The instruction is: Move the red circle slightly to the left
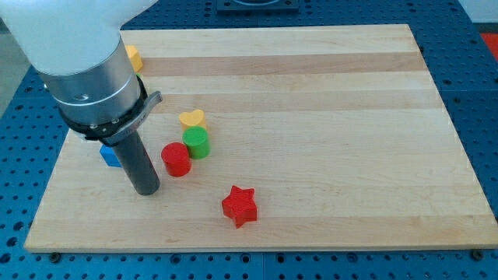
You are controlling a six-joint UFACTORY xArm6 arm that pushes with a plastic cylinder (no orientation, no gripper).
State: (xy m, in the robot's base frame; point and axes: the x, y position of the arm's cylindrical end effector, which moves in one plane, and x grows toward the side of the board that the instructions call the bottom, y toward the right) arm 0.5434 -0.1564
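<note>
Nearest on the wooden board (327,194) lies the red star (240,205), left of centre and on its own. Just beyond it and further left stands the red circle (177,159), a short cylinder, with my tip (146,190) down on the board close beside it on the left; a narrow gap seems to separate the two, though contact cannot be ruled out. The rod holds nothing; it is a plain dark shaft standing upright on the wood. Touching the red circle on its far right is the green circle (196,143), and right behind that, touching or nearly so, sits the yellow heart (191,118). To the left of the rod a blue block (110,155) peeks out, mostly hidden, so its shape cannot be told. The arm rises from the rod into a wide grey and white body that fills the far left corner. Behind it, at the board's far left, a yellow block (134,57) is partly covered. The board rests on a blue table (475,93).
</note>
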